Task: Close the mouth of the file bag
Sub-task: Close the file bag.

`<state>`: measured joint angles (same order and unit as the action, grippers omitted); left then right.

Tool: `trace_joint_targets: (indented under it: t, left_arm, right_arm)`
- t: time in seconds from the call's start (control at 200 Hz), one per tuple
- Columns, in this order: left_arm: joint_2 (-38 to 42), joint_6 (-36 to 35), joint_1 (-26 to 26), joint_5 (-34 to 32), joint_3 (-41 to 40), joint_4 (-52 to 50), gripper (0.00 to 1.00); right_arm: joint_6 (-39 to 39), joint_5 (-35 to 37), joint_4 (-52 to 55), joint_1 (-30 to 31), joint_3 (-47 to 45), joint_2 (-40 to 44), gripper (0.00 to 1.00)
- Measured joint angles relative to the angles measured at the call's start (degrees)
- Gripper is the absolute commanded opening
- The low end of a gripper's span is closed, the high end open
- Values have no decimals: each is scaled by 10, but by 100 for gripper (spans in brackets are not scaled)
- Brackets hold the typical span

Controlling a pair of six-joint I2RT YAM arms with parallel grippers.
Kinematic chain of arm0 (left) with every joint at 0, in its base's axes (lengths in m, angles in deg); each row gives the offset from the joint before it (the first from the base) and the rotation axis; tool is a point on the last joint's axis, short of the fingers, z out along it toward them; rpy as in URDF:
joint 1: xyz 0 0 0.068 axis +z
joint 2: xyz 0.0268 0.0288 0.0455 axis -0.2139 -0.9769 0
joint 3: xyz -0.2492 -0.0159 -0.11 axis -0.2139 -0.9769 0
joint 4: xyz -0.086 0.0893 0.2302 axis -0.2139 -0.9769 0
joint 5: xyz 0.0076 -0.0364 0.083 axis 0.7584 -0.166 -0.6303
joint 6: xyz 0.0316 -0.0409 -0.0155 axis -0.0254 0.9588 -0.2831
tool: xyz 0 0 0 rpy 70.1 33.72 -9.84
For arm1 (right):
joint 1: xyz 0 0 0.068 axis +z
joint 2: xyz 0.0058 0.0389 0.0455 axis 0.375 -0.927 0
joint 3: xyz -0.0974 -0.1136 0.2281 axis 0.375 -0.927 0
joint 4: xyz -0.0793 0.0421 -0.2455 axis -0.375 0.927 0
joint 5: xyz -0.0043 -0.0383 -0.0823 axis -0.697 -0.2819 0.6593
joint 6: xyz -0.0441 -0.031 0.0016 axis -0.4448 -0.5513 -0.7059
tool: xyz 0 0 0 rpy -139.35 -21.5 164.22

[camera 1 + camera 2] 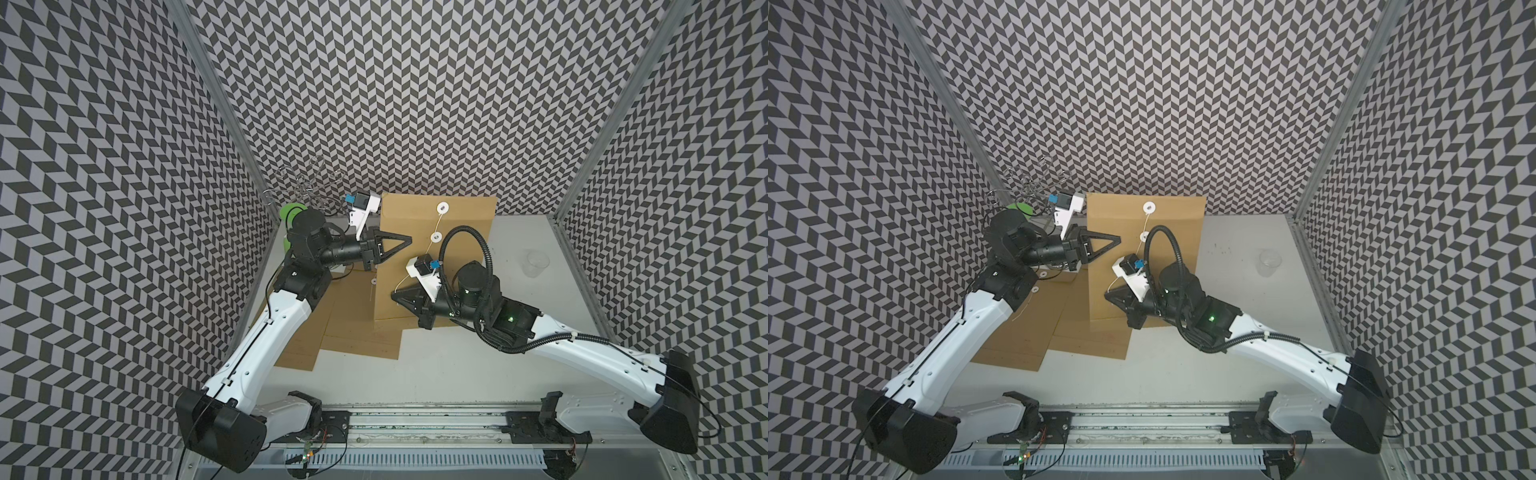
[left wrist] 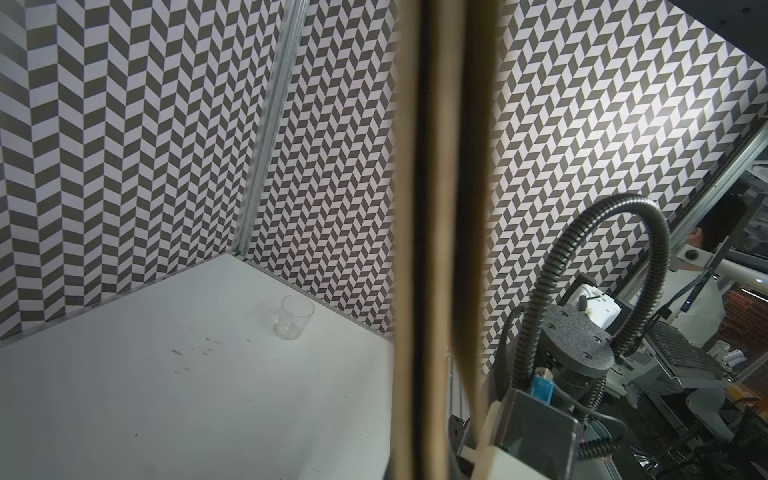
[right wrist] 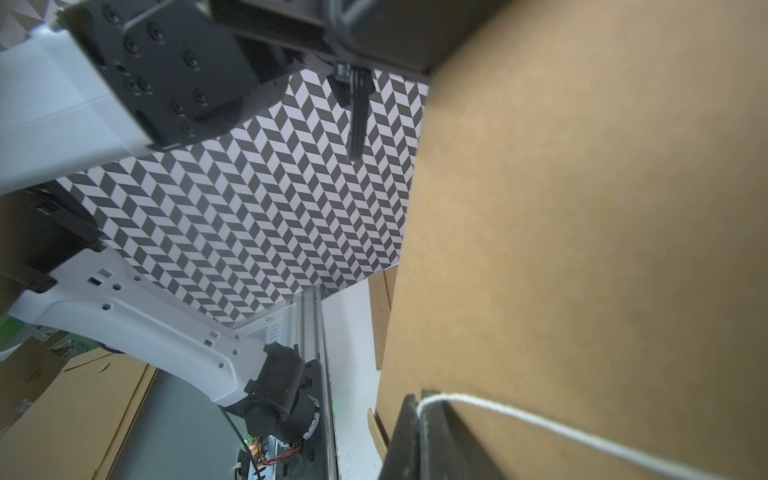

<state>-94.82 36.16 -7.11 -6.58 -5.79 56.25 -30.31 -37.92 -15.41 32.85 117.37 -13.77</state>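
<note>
String winding looks like the step in hand. The right gripper [image 3: 419, 411] is clenched on the white string [image 3: 446, 395], which comes down from the upper button [image 1: 443, 207] past the lower button [image 1: 436, 237] of the file bag [image 1: 399, 216]. The left gripper [image 1: 409, 240] is clamped on the bag's side edge, holding it lifted over spare bags [image 1: 353, 340], its top edge near the back wall. Next, I judge, the taut string must circle the lower button. The table [image 1: 519, 340] is open to the right, where only a cup [image 1: 536, 262] stands

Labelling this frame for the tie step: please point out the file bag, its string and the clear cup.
file bag [image 1: 399, 266]: in a top view, bare front panel.
string [image 3: 540, 422]: right wrist view, stretch crossing the bag.
clear cup [image 1: 535, 262]: in a top view, its middle.
</note>
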Motion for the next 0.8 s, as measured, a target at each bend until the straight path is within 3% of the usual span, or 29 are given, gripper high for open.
trace_joint_targets:
  t: [0.491,0.801]
  left_arm:
    - [0,31,8,8,0,25,0]
    - [-21,136,27,-44,-48,26,0]
  right_arm:
    - [0,5,43,-28,-7,44,0]
    - [1,15,148,-84,107,47,0]
